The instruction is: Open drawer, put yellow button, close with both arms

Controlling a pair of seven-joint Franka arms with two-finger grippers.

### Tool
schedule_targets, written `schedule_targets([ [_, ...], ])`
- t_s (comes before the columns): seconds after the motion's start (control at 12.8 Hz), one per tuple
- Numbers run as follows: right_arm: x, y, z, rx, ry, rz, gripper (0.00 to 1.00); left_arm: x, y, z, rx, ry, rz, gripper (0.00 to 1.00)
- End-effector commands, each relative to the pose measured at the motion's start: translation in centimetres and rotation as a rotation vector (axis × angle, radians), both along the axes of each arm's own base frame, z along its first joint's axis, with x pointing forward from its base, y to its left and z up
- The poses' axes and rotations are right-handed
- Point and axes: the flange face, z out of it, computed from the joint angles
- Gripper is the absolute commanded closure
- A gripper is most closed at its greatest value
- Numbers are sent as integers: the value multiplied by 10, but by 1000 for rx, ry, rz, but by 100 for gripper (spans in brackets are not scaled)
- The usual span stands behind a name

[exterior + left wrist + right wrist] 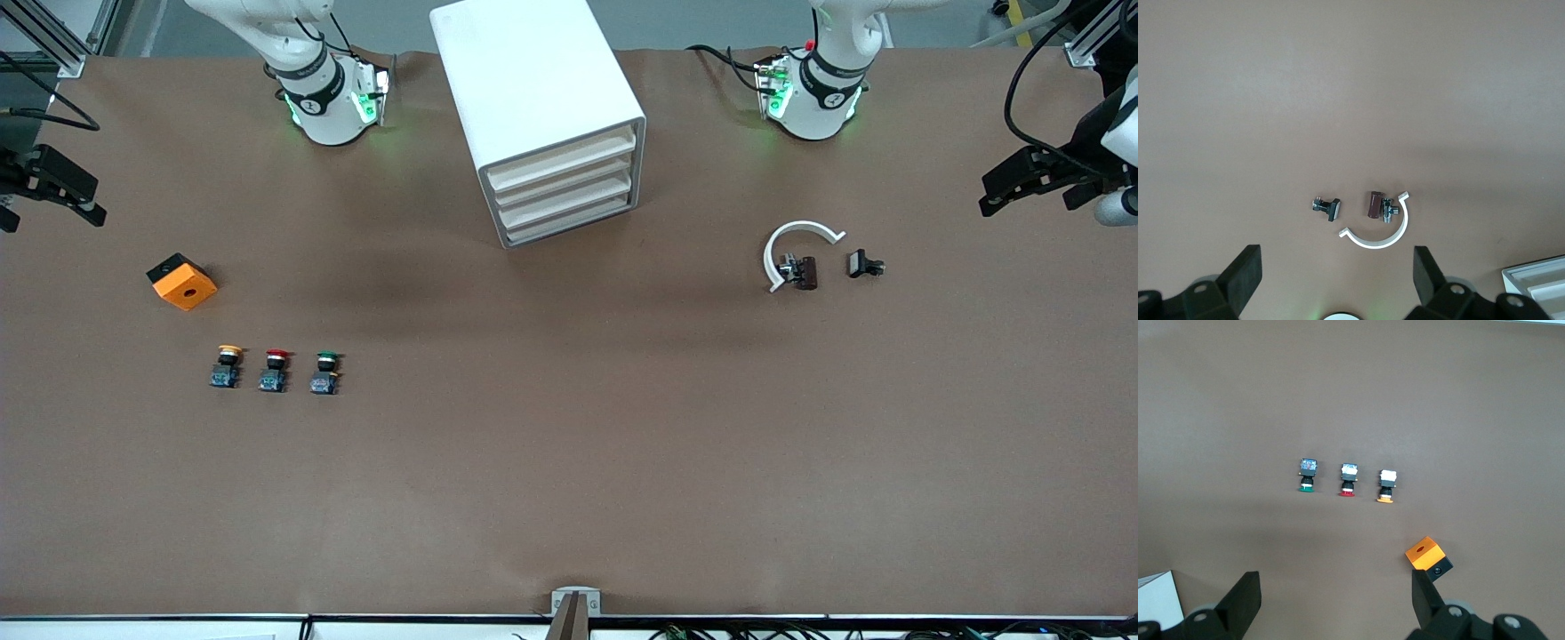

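1. Jaws of both grippers stand wide and hold nothing: our left gripper (1338,283) hangs high over the left arm's end of the counter (569,462), our right gripper (1336,603) high over the right arm's end. Both arms wait, and the front view cuts them off at its edges.
2. We see the cabinet (533,98) between the two bases, all three drawers pushed in; the drawer (562,156) is the uppermost.
3. We find the yellow button (227,366) in a row with the red button (275,370) and the green button (325,372); the yellow one lies nearest the right arm's end.
4. An orange block (182,282) with a round hole sits near the row, farther from the front camera.
5. Toward the left arm's end, a white curved clip (796,244) partly rings a small brown-and-metal part (800,271); a small black part (864,264) lies just beside it. We cannot make out what either small part is.
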Motion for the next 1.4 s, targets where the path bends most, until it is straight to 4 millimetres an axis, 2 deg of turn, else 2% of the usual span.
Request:
schedule_targets([
  [0.0, 2, 1, 4, 13, 3, -18, 0, -2, 7, 7, 16, 8, 2, 0],
  [0.31, 2, 1, 4, 11, 5, -15, 0, 0, 9, 5, 16, 13, 3, 0],
  [0.47, 2, 1, 4, 11, 5, -15, 0, 5, 9, -3, 15, 28, 0, 0],
  [0.78, 2, 0, 4, 11, 3, -16, 0, 22, -3, -36, 0, 86, -18, 0],
  [0.94, 2, 0, 4, 9, 3, -17, 0, 23, -8, -37, -21, 89, -23, 0],
  [1.09, 2, -1, 4, 8, 3, -17, 0, 24, -4, -38, -17, 87, -5, 0],
  [1.25, 2, -1, 4, 5, 4, -17, 0, 30, -1, -48, -12, 102, 3, 0],
  [1.32, 2, -1, 5, 4, 1, -17, 0, 31, 1, -46, -13, 94, 8, 0],
])
